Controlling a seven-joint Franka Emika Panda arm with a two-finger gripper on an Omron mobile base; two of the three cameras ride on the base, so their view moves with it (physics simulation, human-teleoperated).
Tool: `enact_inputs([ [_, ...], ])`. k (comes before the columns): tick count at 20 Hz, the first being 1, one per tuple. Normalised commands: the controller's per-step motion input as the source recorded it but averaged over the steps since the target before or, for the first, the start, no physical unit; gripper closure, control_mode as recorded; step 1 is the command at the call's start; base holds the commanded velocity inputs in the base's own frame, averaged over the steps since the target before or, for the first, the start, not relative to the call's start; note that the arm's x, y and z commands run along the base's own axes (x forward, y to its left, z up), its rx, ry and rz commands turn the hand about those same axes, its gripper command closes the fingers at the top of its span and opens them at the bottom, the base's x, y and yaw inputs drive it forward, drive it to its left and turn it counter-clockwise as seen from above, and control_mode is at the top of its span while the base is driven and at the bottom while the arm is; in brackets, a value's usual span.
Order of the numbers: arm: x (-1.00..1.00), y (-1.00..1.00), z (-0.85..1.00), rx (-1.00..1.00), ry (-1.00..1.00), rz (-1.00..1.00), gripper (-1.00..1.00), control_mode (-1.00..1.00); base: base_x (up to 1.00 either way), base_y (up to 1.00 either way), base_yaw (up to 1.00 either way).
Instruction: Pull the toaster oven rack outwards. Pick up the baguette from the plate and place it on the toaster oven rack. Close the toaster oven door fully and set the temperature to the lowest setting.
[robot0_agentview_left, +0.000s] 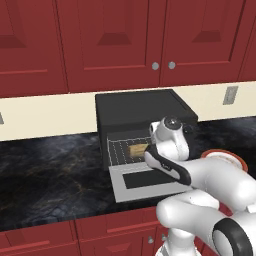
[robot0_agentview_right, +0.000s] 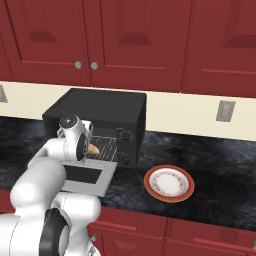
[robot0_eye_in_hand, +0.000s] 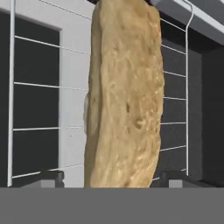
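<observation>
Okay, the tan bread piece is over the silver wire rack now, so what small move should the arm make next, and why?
Probably lift the gripper straight back from the tan baguette. Its fingertips stand apart either side of the bread, which lies on the silver wire rack above the lowered grey door. That door needs closing next.

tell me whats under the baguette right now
The baguette lies on the toaster oven rack, whose silver wires run out on both sides, with the open toaster oven door below. The bread itself covers where it meets the wires.
</observation>
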Motion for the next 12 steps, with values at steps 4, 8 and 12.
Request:
enact_inputs([
  [4, 0.00, 0.00, 0.03, 0.06, -0.16, 0.00, -1.00, -1.00, 0.00, 0.00, 0.00],
  [8, 0.00, 0.00, 0.23, 0.03, -0.11, 0.00, -1.00, -1.00, 0.00, 0.00, 0.00],
  [12, 0.00, 0.00, 0.61, 0.01, -0.01, 0.01, -1.00, -1.00, 0.00, 0.00, 0.00],
])
